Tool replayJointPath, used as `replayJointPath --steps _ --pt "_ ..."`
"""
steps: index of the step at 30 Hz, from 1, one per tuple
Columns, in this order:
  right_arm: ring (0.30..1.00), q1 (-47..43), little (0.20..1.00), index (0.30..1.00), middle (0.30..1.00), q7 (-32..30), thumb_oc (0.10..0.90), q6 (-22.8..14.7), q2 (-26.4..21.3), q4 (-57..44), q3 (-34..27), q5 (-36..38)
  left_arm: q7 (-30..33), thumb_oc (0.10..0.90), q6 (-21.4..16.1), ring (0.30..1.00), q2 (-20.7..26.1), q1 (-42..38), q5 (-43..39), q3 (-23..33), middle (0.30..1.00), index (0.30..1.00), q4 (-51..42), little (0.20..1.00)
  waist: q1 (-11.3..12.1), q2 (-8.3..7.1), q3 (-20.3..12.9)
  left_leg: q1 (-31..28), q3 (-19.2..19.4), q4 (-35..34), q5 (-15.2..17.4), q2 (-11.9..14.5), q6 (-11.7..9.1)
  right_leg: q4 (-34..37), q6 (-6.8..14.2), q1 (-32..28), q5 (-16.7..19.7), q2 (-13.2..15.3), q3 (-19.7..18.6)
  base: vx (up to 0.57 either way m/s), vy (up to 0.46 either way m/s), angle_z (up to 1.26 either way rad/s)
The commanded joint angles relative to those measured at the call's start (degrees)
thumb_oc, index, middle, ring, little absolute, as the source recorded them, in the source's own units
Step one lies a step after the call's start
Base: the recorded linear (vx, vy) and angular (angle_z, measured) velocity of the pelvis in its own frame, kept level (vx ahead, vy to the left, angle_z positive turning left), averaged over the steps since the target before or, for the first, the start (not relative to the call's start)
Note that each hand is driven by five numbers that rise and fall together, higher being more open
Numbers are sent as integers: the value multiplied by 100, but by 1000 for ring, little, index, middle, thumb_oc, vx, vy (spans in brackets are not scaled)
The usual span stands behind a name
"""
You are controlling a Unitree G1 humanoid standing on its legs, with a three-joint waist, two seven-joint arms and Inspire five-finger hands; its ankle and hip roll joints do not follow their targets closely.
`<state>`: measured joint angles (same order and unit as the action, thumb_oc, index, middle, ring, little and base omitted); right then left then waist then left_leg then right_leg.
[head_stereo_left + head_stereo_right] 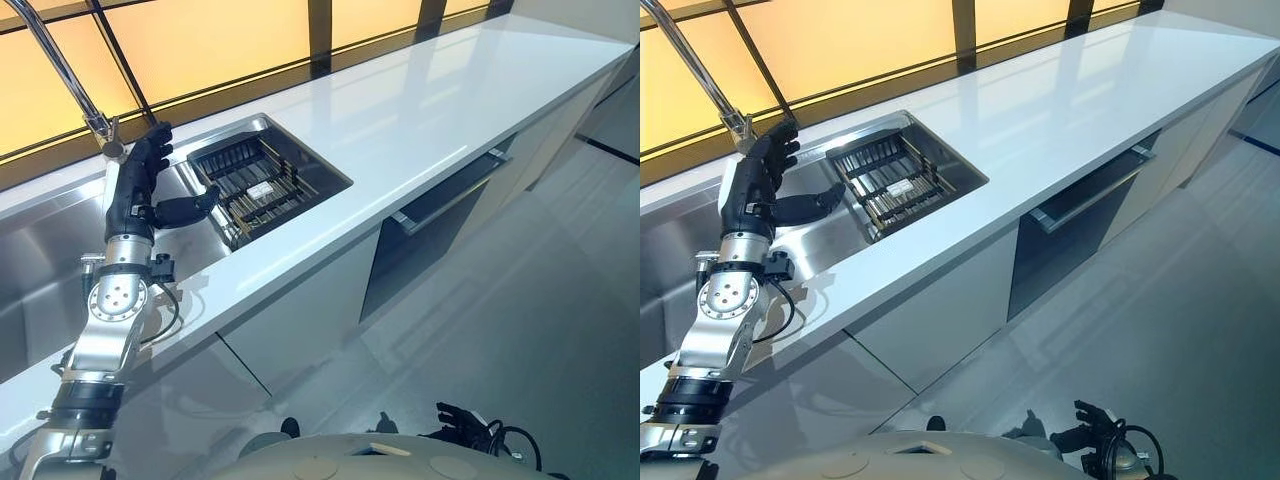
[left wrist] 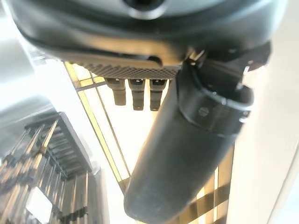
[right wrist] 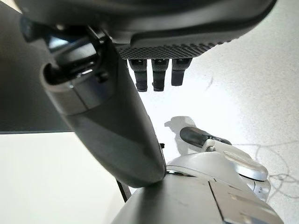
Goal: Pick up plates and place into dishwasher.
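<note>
Plates: none that we can make out; dish rack [image 1: 262, 188] sits in the sink [image 1: 60, 250] of the white tabletop [image 1: 420, 110]. Left hand [image 1: 150, 185] hovers beside it, fingers straight, empty. Right hand [image 3: 140, 93] hangs relaxed. We'd locate a plate before reaching.

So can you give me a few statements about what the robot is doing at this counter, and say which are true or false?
1. The left hand is raised over the sink with its fingers straight. True.
2. It holds a plate. False: it holds nothing.
3. A dark rack sits in the basin beside that hand. True.
4. Plates are stacked on the white counter. False: I see none there.
5. The right hand grips a cup. False: its fingers are open and hold nothing.
</note>
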<state>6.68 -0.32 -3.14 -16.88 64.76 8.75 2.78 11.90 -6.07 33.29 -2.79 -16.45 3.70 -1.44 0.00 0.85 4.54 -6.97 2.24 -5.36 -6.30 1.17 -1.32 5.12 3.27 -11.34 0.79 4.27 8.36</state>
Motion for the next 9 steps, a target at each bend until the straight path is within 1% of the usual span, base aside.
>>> replayJointPath --steps 1,2,3,9 --pt "900 -197 900 900 900 3 800 -267 88 -181 197 -192 -43 800 -434 900 114 -517 -269 491 900 900 -245 900 63 -14 -137 -199 275 261 1012 -276 141 -289 65 333 -253 -145 -122 -11 10 -3" --pt "900 -195 900 900 900 -15 800 -318 84 -187 208 -300 -57 800 -436 900 106 -487 -323 511 900 900 -235 900 66 -8 -138 -200 276 261 1015 -278 144 -278 63 326 -253 -145 -125 -10 15 -7" --pt "900 -197 900 900 900 -1 800 -276 78 -182 241 -396 -57 800 -433 900 84 -462 -403 521 900 900 -224 900 65 -2 -145 -201 280 256 1016 -280 146 -264 63 320 -250 -146 -130 -11 16 -10" --pt "900 -215 900 900 900 124 800 -156 81 -241 355 -434 -113 800 -348 900 -74 -366 -680 577 900 900 -239 900 96 -11 -176 -202 277 241 1006 -276 141 -233 58 301 -247 -145 -102 -7 4 -6"
